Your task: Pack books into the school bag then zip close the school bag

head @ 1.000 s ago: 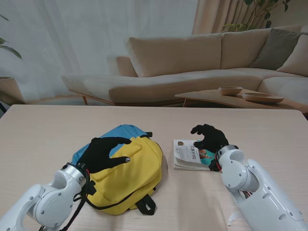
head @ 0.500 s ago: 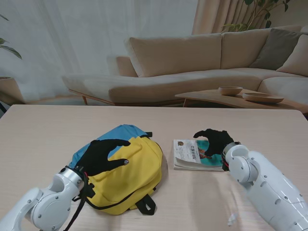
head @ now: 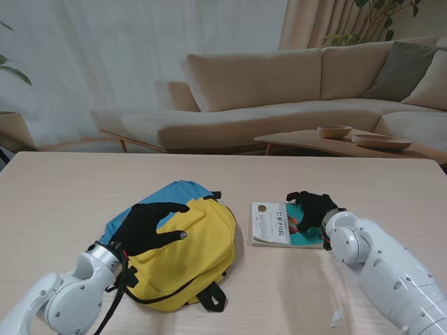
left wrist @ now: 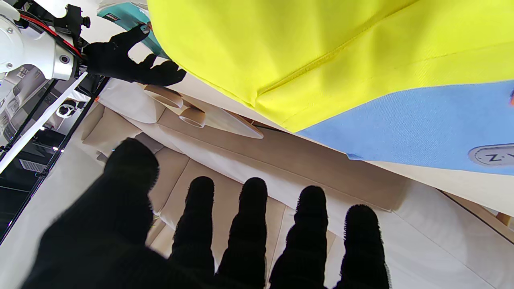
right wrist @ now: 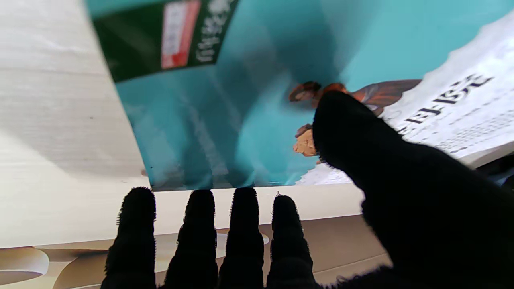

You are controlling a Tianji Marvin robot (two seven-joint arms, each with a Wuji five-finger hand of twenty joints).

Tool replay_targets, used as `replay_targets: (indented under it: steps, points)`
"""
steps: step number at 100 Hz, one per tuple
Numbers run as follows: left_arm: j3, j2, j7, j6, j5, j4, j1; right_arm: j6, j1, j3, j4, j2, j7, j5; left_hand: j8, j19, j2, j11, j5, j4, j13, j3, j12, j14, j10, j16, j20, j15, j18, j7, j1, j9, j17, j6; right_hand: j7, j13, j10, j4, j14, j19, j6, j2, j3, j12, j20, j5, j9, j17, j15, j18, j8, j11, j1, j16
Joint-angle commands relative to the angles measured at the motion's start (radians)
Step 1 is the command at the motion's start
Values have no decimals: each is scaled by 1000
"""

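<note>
A yellow and blue school bag (head: 183, 241) lies flat on the table in front of my left arm. My left hand (head: 149, 225) hovers just over its near left part, fingers spread and holding nothing; the left wrist view shows the bag (left wrist: 329, 60) close past the fingertips. Right of the bag lies a book (head: 278, 225) with a teal and white cover. My right hand (head: 311, 209) is over the book's right part, fingers apart, thumb toward the cover. In the right wrist view the book (right wrist: 225, 120) fills the scene, and the hand holds nothing.
The wooden table (head: 63, 195) stretches wide around both things. The bag's black straps (head: 211, 297) trail toward me. Beyond the table stand a beige sofa (head: 279, 91) and a low side table with bowls (head: 335, 131).
My right hand has come down close to the book's cover. The left hand has barely shifted over the bag.
</note>
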Motion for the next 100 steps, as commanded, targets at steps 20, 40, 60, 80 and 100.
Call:
replay_targets:
  steps: [20, 40, 60, 80, 100]
  points:
    - [2, -5, -23, -4, -6, -8, 4, 1, 9, -28, 23, 2, 43, -27, 2, -36, -11, 13, 1, 33, 10, 28, 0, -8, -18, -5, 22, -9, -16, 7, -12, -12, -7, -5, -175, -70, 86, -29, -10, -17, -6, -33, -13, -91, -20, -31, -23, -26, -77, -16, 42, -230, 1, -38]
    - [3, -4, -23, -9, -6, -8, 5, -3, 18, -47, 58, -2, 1, -30, 2, -36, -12, 15, 0, 32, 11, 29, 1, -8, -18, -5, 25, -8, -16, 7, -12, -12, -5, -3, -111, -15, 31, -29, -9, 8, -19, -71, 28, 44, -12, 7, 49, -4, -21, 5, 80, 100, 22, -9]
    - [3, -5, -19, -15, -1, -9, 6, -17, 29, -69, 99, -11, -75, -32, 3, -37, -12, 20, 2, 32, 10, 30, 5, -9, -19, -6, 26, -8, -17, 9, -14, -11, -5, -1, 66, 56, 12, -36, 1, 46, -1, -136, 93, 126, 14, 88, 207, 25, 70, 31, -53, 279, 66, 42]
    - [1, -4, -22, -18, 1, -11, 9, -13, 41, -96, 130, -16, -97, -14, 8, -38, -14, 27, 4, 32, 8, 31, 12, -11, -20, -7, 26, -9, -17, 16, -13, -11, -5, 1, 149, 86, 31, -39, 13, 50, 29, -160, 117, 145, 19, 154, 271, 34, 83, 47, -119, 286, 93, 49]
    - [-1, -3, -23, -20, 5, -14, 11, -7, 54, -122, 153, -20, -116, -5, 11, -39, -15, 31, 4, 32, 5, 31, 16, -12, -21, -8, 27, -10, -18, 19, -14, -14, -5, 5, 283, 111, 41, -42, 26, 62, 44, -184, 145, 203, 25, 233, 290, 48, 143, 53, -53, 360, 112, 80]
